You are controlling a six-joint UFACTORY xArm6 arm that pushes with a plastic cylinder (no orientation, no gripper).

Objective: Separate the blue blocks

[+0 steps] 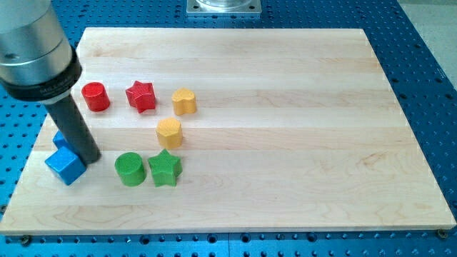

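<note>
Blue cube (pixel 66 165) sits at the surface's (pixel 285 143) bottom-left; second blue block (pixel 60 138) just above, mostly hidden. Rod tip (pixel 88 158) wedged between them, touching both. No fingers, nothing held.

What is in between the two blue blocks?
My tip sits between them in the camera view: the blue cube on its lower left, the other blue block mostly hidden behind the rod.

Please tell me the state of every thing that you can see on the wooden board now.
Blue cube: flat, touching my tip.
Second blue block: mostly hidden behind the rod.
Red cylinder: upright, alone.
Red star: flat, alone.
Yellow heart: flat.
Yellow hexagon: flat.
Green cylinder: beside green star.
</note>
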